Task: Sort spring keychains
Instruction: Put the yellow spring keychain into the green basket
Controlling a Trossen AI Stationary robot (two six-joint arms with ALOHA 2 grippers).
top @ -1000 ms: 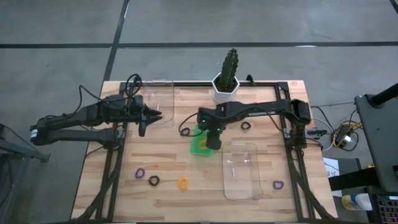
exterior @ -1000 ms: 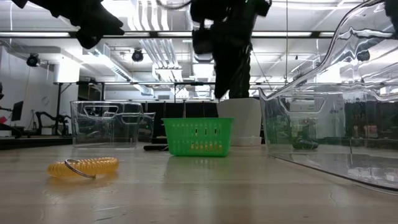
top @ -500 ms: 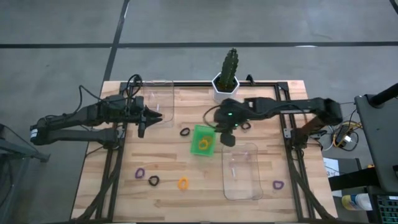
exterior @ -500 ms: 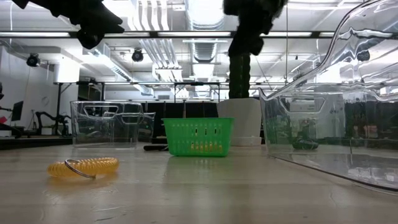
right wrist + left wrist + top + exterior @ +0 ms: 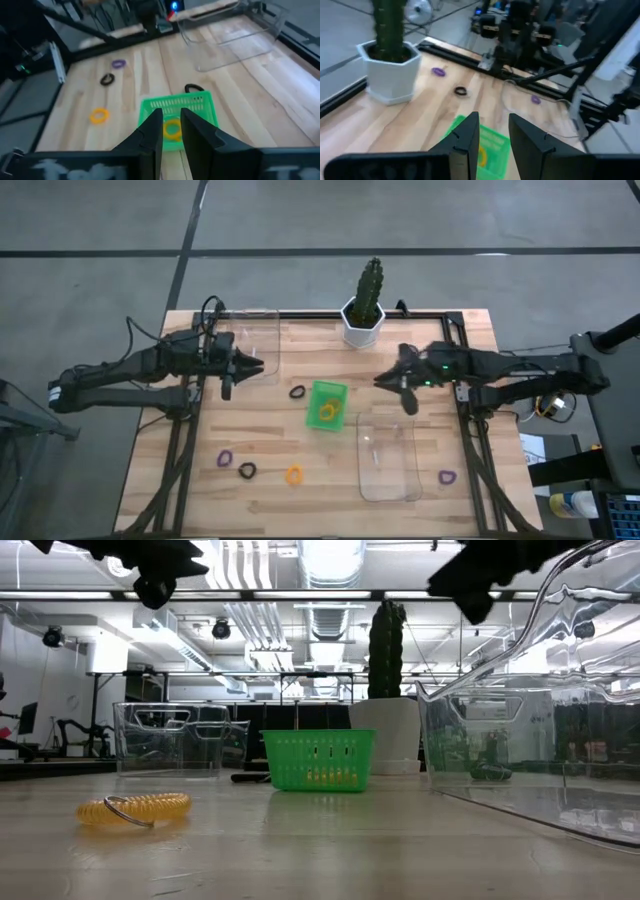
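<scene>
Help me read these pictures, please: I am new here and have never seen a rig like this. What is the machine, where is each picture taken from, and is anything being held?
These are two dark robot arms at a wooden table. The high view looks straight down; the low view looks level across the table top; each wrist view looks forward past that arm's own two fingers.

The left end effector hovers by a clear bin at the table's back left. The right end effector hovers right of the green bin. Both are slightly open and hold nothing.

On the table lie small coiled keychains: a yellow one inside the green bin, a black one beside it, and purple, black and orange ones near the front. A second clear bin and a potted cactus stand there too.
</scene>
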